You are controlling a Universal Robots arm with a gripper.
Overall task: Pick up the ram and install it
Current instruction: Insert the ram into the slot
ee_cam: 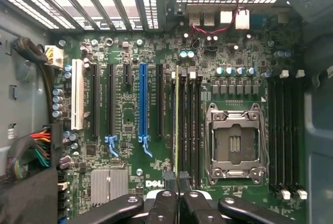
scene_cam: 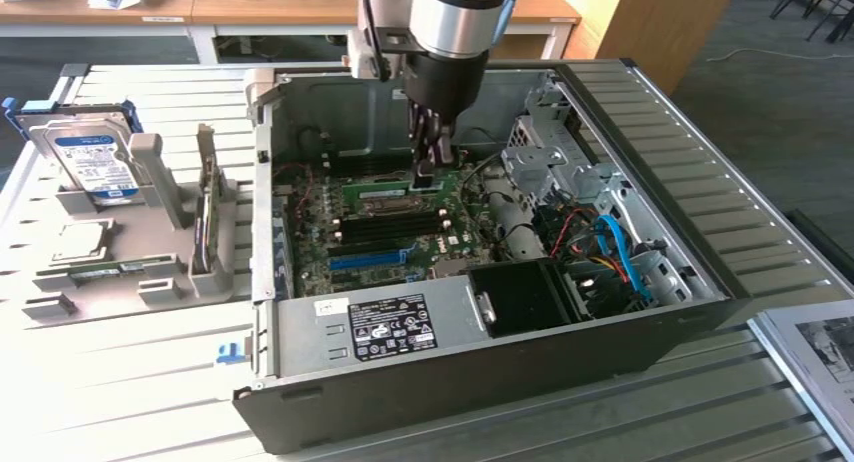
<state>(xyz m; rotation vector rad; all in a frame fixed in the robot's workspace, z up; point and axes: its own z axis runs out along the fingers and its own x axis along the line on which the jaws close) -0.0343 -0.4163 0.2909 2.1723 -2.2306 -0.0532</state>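
Observation:
The ram (scene_cam: pixel 383 191) is a thin green stick held on its edge above the memory slots of the motherboard (scene_cam: pixel 387 232), inside the open computer case (scene_cam: pixel 667 312). From the wrist view the ram (ee_cam: pixel 178 125) appears edge-on as a narrow yellow-green strip beside black slots. My gripper (scene_cam: pixel 426 178) reaches down into the case at the ram's end toward the exterior view's right. Its two black fingertips (ee_cam: pixel 168 178) sit close together, with the ram's near end between them. My gripper (ee_cam: pixel 177 179) is shut on the ram.
A blue slot (ee_cam: pixel 143 104) and a bare processor socket (ee_cam: pixel 234 143) flank the memory slots. More black memory slots (ee_cam: pixel 285 130) lie beyond the socket. Cables (scene_cam: pixel 607 247) and a black shroud (scene_cam: pixel 534 294) crowd the case. A hard drive (scene_cam: pixel 96 162) stands in a grey rack (scene_cam: pixel 147 282) outside.

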